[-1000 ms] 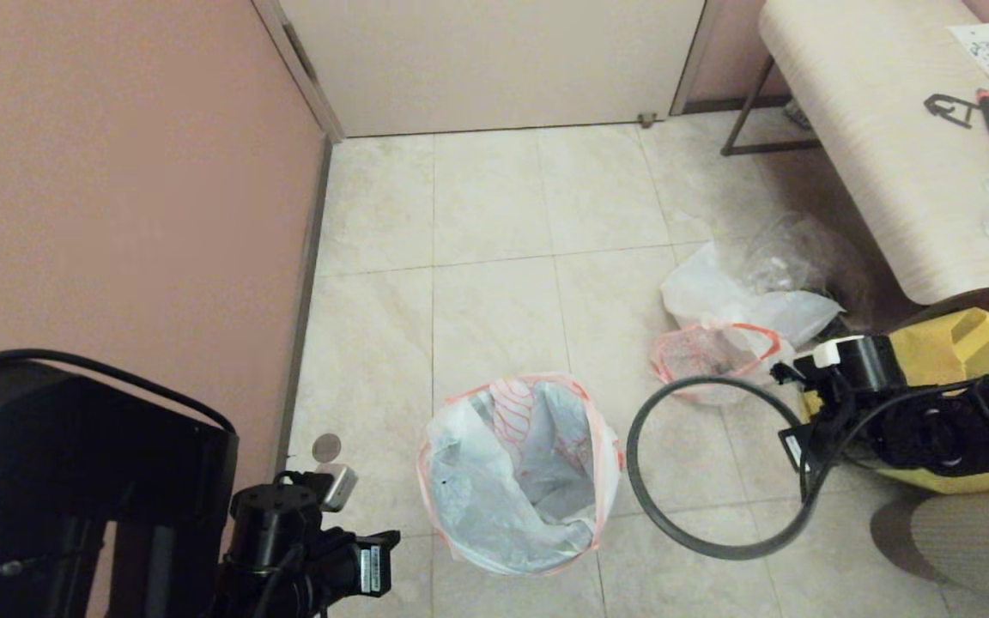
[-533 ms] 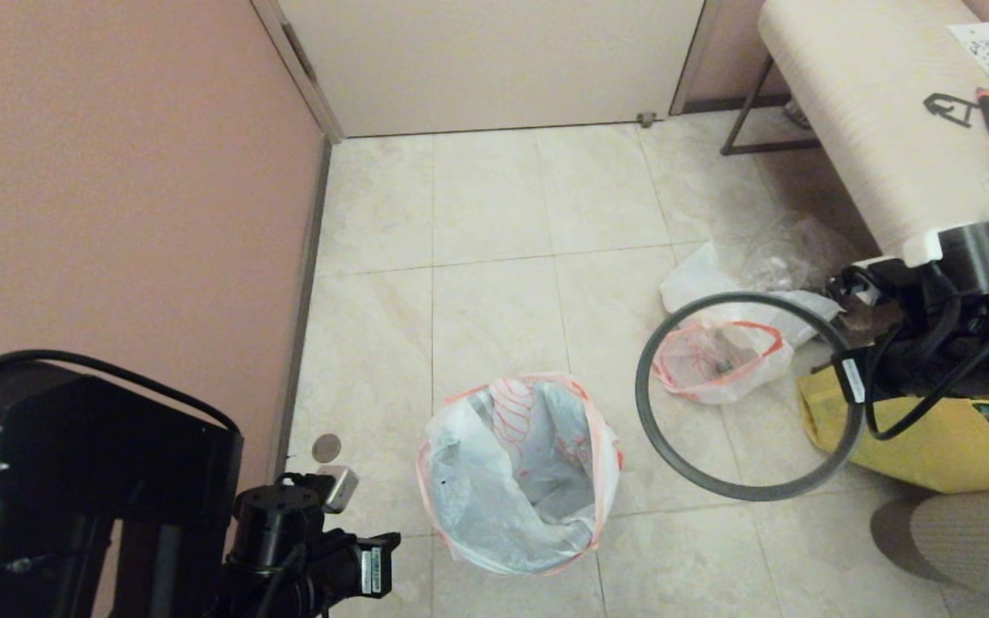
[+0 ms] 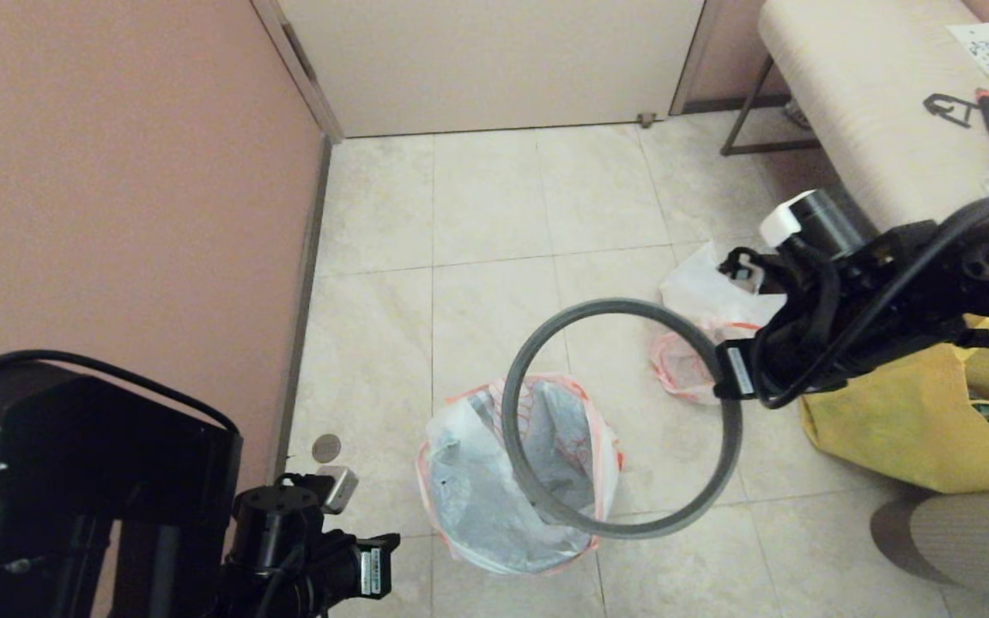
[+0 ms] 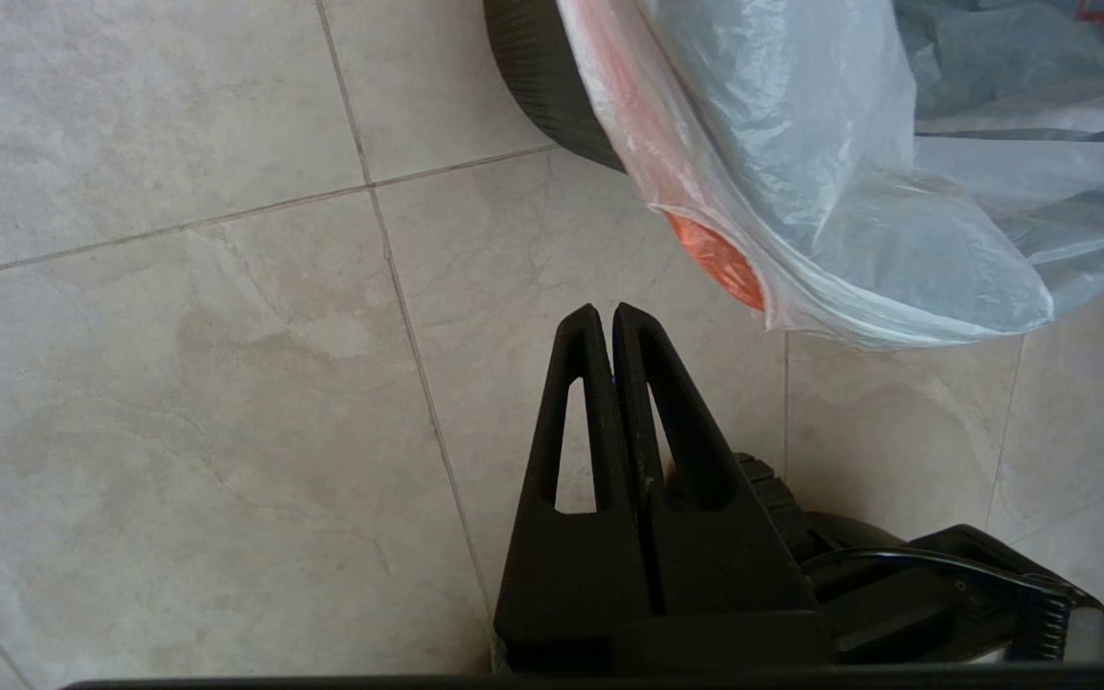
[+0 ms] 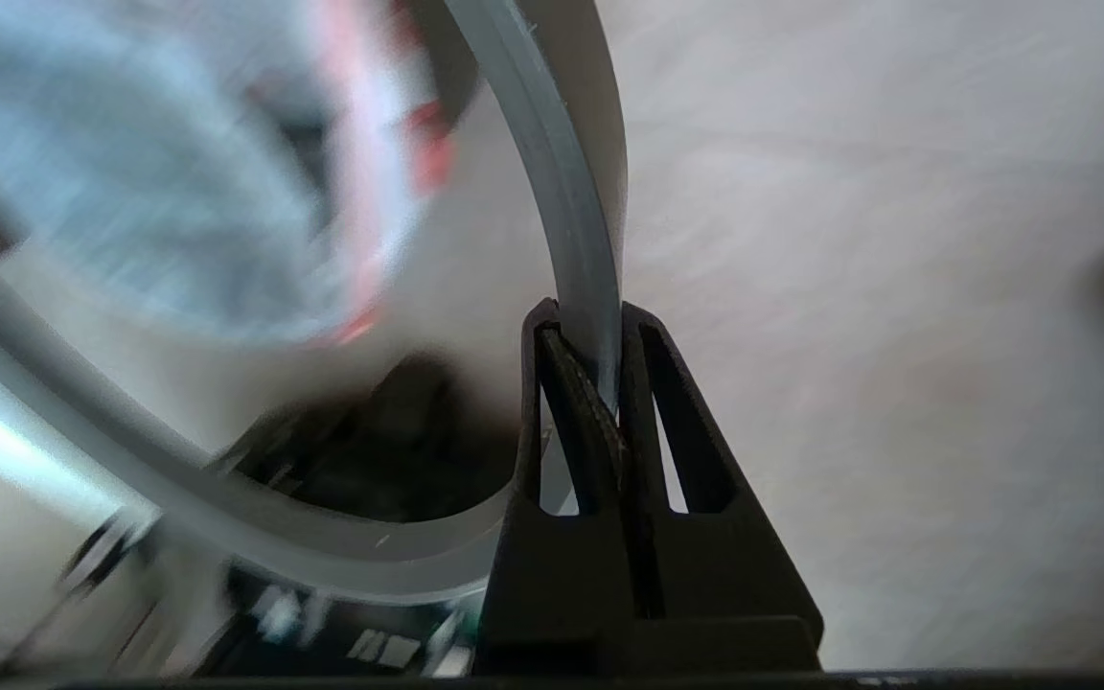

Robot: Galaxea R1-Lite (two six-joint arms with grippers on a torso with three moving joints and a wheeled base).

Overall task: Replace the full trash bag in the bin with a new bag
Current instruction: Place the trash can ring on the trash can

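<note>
The new bag [image 3: 477, 506], white with red-orange print and a pink-orange edge, lines the bin and is folded over its mouth. The bin's black wall [image 4: 533, 77] shows only in the wrist views, under the bag [image 4: 801, 144]. My right gripper [image 3: 728, 388] is shut on the dark-grey ring [image 3: 623, 304], which hangs tilted in the air and overlaps the bin's right half. In the right wrist view the ring [image 5: 552, 172] runs between the shut jaws of the gripper [image 5: 581, 311]. The full trash bag [image 3: 683, 365] lies on the floor behind the ring. My left gripper [image 4: 605, 311] is shut and empty, parked low at the bin's left.
A yellow fabric tote [image 3: 907, 421] stands at the right under my right arm. A pale bench [image 3: 872, 112] with small tools is at the back right. The pink wall [image 3: 117, 172] closes the left side, and a small round disc [image 3: 326, 447] lies by its skirting.
My right arm has lifted the ring from beside the yellow tote and swung it left, from right of the bin to over the bin's right half. The left arm has not moved.
</note>
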